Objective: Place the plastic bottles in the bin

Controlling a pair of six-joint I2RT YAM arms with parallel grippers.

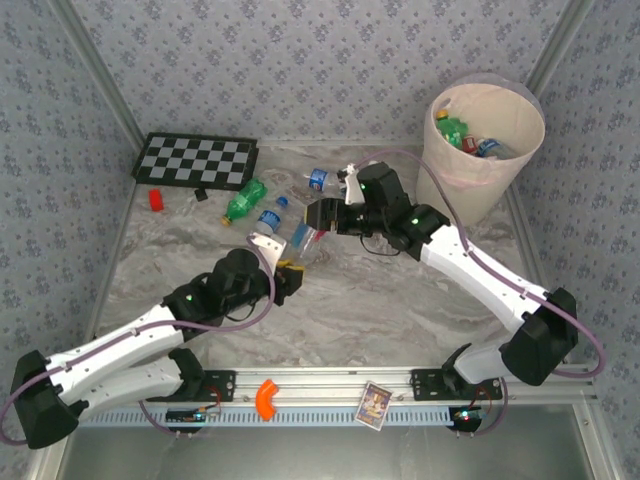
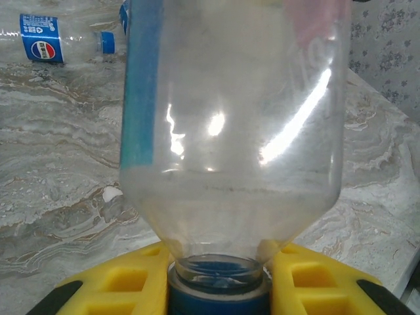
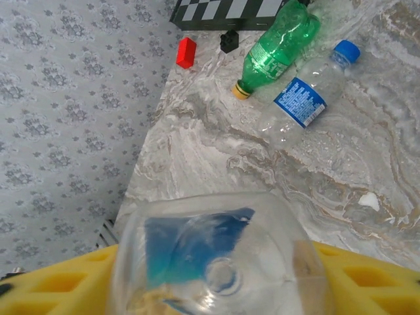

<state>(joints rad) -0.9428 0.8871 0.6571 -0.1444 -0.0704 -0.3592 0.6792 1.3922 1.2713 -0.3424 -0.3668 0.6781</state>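
Note:
A clear bottle with a blue label [image 1: 303, 240] [image 2: 236, 131] [image 3: 216, 262] hangs over the middle of the table between both arms. My left gripper [image 1: 290, 272] [image 2: 220, 262] is shut on its blue cap, yellow fingers on either side of the neck. My right gripper [image 1: 320, 218] [image 3: 220, 275] has its yellow fingers against both sides of the bottle's base. On the table behind lie a green bottle [image 1: 243, 200] [image 3: 279, 42], a clear blue-capped bottle [image 1: 270, 215] [image 3: 308, 95] and a blue-labelled one [image 1: 322, 180] [image 2: 59, 42]. The bin [image 1: 470, 170] stands at the far right with several bottles [image 1: 465, 135] inside.
A checkerboard [image 1: 195, 160] lies at the far left, with a red block [image 1: 156, 199] [image 3: 186, 52] and a small black piece [image 1: 201, 194] in front of it. An orange hook [image 1: 266, 398] and a card [image 1: 374, 405] sit on the front rail. Patterned walls close in the table.

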